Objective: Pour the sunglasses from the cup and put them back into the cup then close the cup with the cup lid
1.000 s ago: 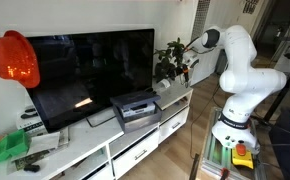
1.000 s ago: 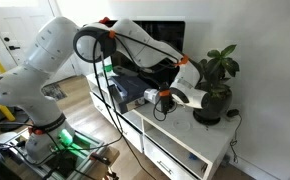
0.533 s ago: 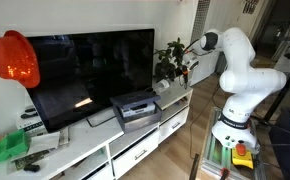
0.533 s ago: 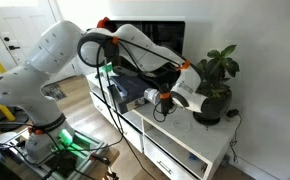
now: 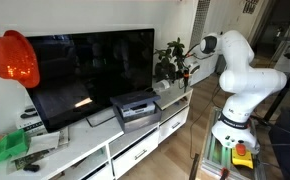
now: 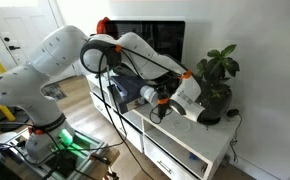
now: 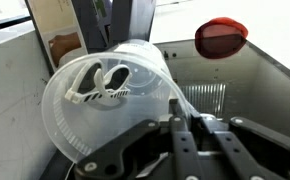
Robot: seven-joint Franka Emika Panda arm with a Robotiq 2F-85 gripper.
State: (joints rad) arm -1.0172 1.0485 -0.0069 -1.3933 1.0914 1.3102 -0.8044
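In the wrist view a clear plastic cup (image 7: 105, 100) lies tipped on its side with its mouth toward the camera. White sunglasses (image 7: 100, 82) sit inside it. My gripper (image 7: 192, 120) is shut on the cup's wall, with one finger on each side of the rim. In both exterior views the gripper (image 5: 188, 68) (image 6: 170, 100) is held above the white cabinet, next to the potted plant. The cup is small but can be made out there. The cup lid seems to lie on the cabinet top below the gripper.
A potted plant (image 5: 170, 58) (image 6: 217, 72) stands at the end of the white TV cabinet (image 5: 105, 145). A large TV (image 5: 90, 70) and a grey box (image 5: 135, 108) are on the cabinet. A red round object (image 5: 13, 58) (image 7: 221, 37) hangs at the far end.
The wrist has turned and shifted slightly near the plant, still holding the cup. Nothing else has moved.
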